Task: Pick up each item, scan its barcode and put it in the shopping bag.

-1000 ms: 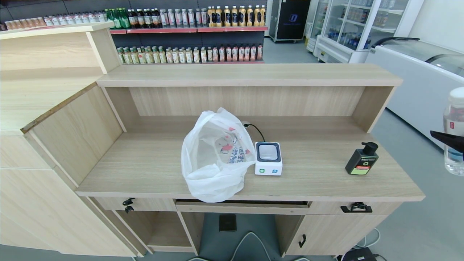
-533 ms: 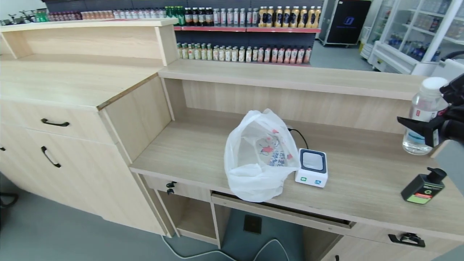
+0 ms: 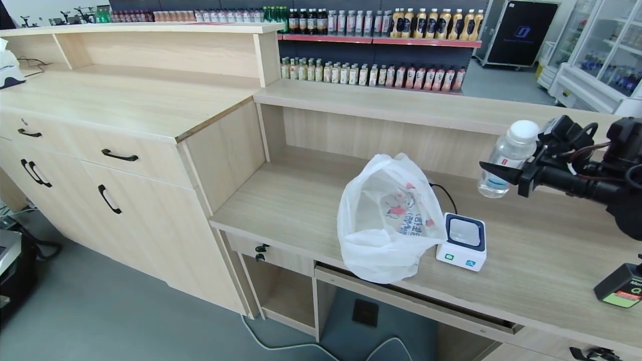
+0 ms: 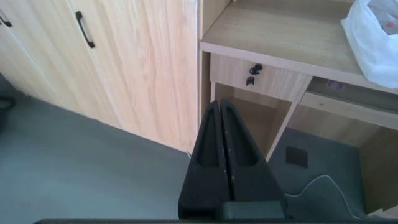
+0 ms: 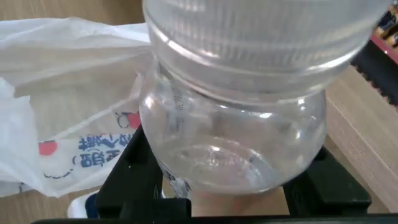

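The bottle [image 3: 507, 159] is clear plastic with a white cap and a narrow red-and-white label round its middle; its ribbed shoulder and rounded, see-through body show close up in the right wrist view [image 5: 236, 124]. It hangs in the air above the right part of the surface [image 3: 301, 210], touching nothing but the right gripper [image 3: 495, 171], whose black fingers pinch it from both sides around the middle of the body, across the label. Its long axis runs close to vertical, cap up and base down, leaning a little so that the cap sits further to the robot's right than the base. Lower and to its left, the white shopping bag [image 3: 388, 220] stands on the surface near the front edge, mouth open upward, red print on its side. Just beside the bag, on its right, sits the small white scanner [image 3: 462, 242] with its dark-framed window facing up, a black cable running off behind it. A dark pump bottle [image 3: 619, 291] stands further right, well apart from the scanner. The left gripper [image 4: 219, 109] hangs low over the grey floor by the cabinet front, its fingers pressed together on nothing.
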You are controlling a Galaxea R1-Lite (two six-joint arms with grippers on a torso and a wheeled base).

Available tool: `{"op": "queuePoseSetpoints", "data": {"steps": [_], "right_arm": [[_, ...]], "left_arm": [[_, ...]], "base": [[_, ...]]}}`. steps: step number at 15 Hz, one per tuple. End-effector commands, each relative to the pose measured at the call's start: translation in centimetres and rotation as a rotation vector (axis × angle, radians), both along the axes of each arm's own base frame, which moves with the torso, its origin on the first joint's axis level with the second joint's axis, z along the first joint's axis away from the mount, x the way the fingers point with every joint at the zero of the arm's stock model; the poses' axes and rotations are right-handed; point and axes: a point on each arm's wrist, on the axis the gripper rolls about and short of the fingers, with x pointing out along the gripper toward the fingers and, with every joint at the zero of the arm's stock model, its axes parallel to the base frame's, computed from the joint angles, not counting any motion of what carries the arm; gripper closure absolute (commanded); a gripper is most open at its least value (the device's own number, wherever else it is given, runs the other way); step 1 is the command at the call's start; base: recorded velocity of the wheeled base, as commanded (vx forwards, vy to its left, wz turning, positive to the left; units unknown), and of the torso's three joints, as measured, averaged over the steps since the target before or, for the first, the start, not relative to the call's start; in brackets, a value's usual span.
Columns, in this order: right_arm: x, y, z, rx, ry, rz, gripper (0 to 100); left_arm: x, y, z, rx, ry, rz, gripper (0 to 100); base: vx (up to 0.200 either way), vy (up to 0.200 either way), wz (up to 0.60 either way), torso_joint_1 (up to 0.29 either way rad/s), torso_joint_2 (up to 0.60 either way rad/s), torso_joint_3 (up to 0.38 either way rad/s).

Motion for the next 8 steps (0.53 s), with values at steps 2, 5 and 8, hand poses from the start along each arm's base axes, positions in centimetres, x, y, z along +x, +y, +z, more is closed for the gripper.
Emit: {"op": "queuePoseSetpoints", "data": {"steps": [2,5,8], "right_arm": [[2.3,-0.1,-3.6,-0.048,-0.008,0.081,100],[3.3,-0.1,-5.5,-0.092,-0.037,0.183,100],[4.6,0.2,-6.5,-0.121,-0.09,0.22,100]], "left_arm": [[0.0,0.0,0.0,0.0,0.0,0.001,100],[0.0,0.0,0.0,0.0,0.0,0.001,100],[0.0,0.0,0.0,0.0,0.0,0.001,100]], "base": [[0.0,0.0,0.0,0.0,0.0,0.0],[0.0,0.0,0.0,0.0,0.0,0.0],[0.0,0.0,0.0,0.0,0.0,0.0]]}}
